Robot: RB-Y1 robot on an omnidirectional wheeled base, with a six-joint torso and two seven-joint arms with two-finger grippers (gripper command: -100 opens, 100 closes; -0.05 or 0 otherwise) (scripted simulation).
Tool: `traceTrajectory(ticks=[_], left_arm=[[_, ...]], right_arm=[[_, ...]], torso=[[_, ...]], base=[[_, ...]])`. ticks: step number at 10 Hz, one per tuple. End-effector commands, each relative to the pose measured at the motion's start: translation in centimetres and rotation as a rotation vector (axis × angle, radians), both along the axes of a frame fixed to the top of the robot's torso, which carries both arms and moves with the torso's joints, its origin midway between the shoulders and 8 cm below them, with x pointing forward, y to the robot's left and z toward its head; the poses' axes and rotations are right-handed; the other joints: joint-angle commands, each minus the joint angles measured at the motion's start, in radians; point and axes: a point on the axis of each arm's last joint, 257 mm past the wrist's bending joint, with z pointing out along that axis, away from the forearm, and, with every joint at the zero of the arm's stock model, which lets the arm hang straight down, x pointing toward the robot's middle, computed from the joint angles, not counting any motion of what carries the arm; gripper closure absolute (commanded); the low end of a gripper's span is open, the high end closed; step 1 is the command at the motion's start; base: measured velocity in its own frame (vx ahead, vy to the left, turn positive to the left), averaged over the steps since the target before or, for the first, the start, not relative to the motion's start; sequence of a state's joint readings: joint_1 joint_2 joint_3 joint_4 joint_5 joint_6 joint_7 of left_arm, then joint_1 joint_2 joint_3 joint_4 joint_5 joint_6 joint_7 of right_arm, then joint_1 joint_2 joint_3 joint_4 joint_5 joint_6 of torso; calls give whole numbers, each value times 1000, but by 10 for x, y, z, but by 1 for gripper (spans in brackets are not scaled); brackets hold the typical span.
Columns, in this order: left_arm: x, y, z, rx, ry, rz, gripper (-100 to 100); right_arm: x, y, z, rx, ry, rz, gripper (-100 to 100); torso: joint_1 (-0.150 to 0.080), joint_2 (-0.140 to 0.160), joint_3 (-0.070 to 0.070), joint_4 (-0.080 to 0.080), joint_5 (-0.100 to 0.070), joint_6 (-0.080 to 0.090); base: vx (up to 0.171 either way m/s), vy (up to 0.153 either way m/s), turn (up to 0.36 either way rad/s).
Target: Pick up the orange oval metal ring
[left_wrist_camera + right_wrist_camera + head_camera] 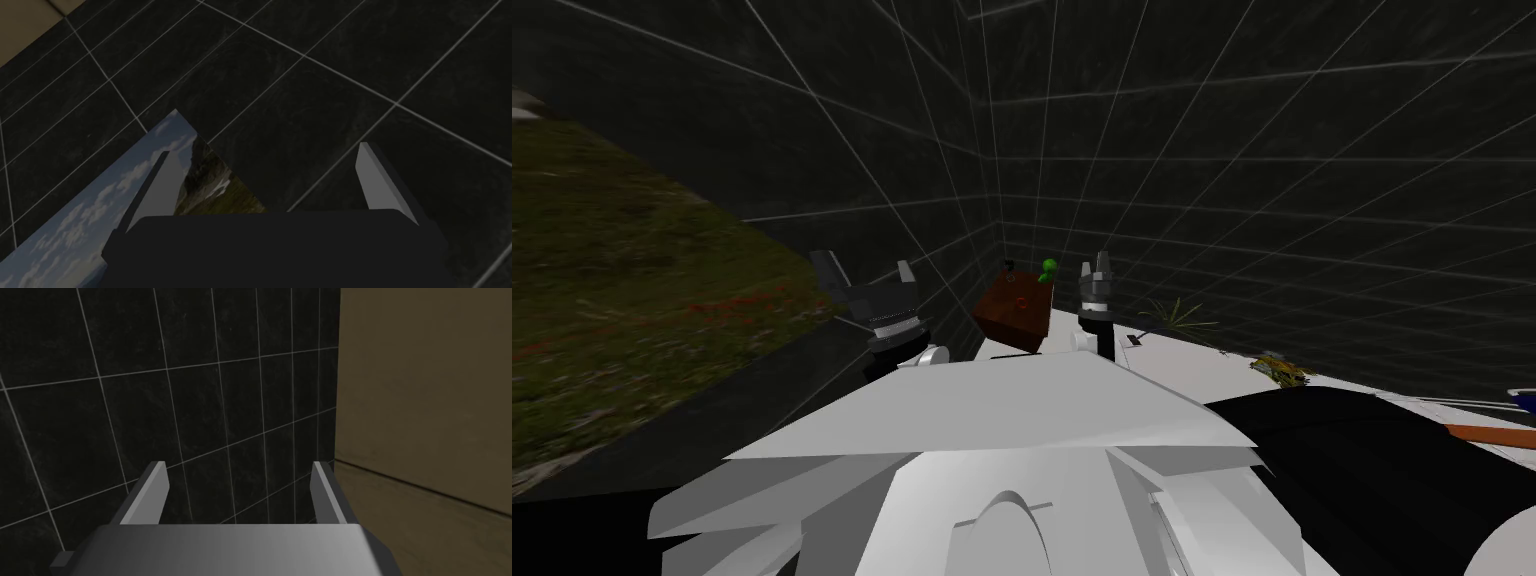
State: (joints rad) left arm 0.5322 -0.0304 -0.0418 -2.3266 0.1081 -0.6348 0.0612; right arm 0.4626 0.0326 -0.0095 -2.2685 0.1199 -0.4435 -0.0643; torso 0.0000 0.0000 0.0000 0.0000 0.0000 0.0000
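Note:
A small brown stand [1012, 315] sits in the corner of the dark tiled walls, ahead of my chest. On its top a tiny orange ring [1022, 300] shows faintly, with a green thing [1049, 267] and a small dark thing [1007, 266] at the far edge. My left gripper [864, 265] hovers left of the stand, raised and apart from it, its fingers [162, 165] open and empty. My right gripper [1096, 265] stands just right of the stand, upright. Nothing lies between its open fingers [159, 478].
Dark tiled walls [1212, 150] close in behind and right of the stand. A large landscape picture [622, 270] covers the left wall. A white surface [1202, 360] to the right carries a spiky plant [1177, 312] and a yellow-green clump [1282, 370].

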Motion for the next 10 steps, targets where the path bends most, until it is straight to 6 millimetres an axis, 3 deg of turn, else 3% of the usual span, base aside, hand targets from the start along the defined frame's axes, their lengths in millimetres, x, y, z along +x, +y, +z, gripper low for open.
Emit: traceTrajectory(ticks=[1,6,7,9,10], left_arm=[[0,0,0,0,0,0,0],[0,0,0,0,0,0,0],[0,0,0,0,0,0,0],[0,0,0,0,0,0,0],[0,0,0,0,0,0,0]], right_arm=[[3,-3,-7,13,15,29,-100],[16,-29,-44,136,84,117,-100],[16,-29,-44,147,83,125,-100],[22,-48,-66,229,119,152,-100],[22,-48,-66,245,117,164,-100]], torso=[[0,0,0,0,0,0],[1,4,2,1,0,-1],[1,4,2,1,0,0],[0,3,1,1,0,0],[1,3,2,1,0,-1]], base=[[-20,5,240],[-50,10,262],[-40,15,90],[-40,18,295],[-31,13,156]])
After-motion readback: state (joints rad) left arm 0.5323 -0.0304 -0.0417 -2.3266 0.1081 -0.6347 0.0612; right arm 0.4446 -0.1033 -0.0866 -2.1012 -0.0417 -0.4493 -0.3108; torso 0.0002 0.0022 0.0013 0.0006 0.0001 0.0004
